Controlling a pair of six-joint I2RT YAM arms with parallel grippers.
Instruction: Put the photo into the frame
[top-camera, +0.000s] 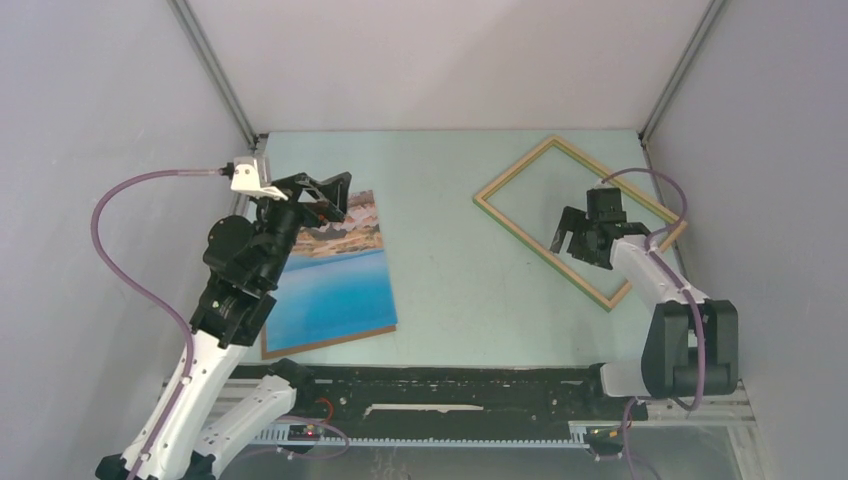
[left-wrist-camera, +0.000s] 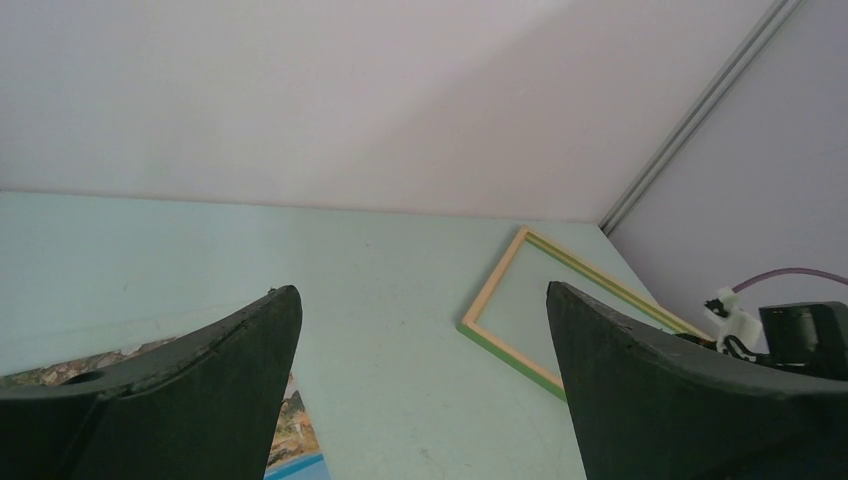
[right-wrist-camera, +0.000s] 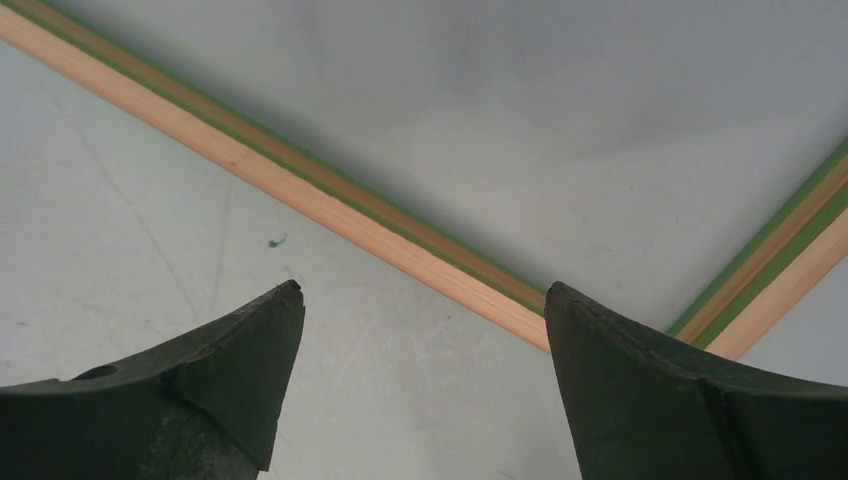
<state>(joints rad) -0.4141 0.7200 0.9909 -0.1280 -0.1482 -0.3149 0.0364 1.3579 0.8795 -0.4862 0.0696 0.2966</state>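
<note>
The right end effector (top-camera: 572, 240) was seen with its jaws spread wide and nothing between them. It was held over the frame (top-camera: 512, 169), close to one long rail, and in the right wrist view that rail (right-wrist-camera: 300, 185) and a corner were seen just beyond the fingertips, with no contact shown. The left end effector (top-camera: 338, 200) was likewise fully spread and empty. It was held well apart from the frame, on the left arm's side of it, above the far end of the photo (top-camera: 335, 285).

The frame was laid flat on the tabletop (top-camera: 450, 270), skewed, its light wood face up and a green strip visible along the inner edge. Only bare tabletop was seen inside its opening. The photo was laid flat and picture side up, well apart from the frame, with its cliffs at the end farther from the arm bases and its blue water nearer them.

The task was judged hardly begun: neither thing had been gripped. The photo was yet to be picked up, carried across to the frame, squared with the opening and set inside.
</note>
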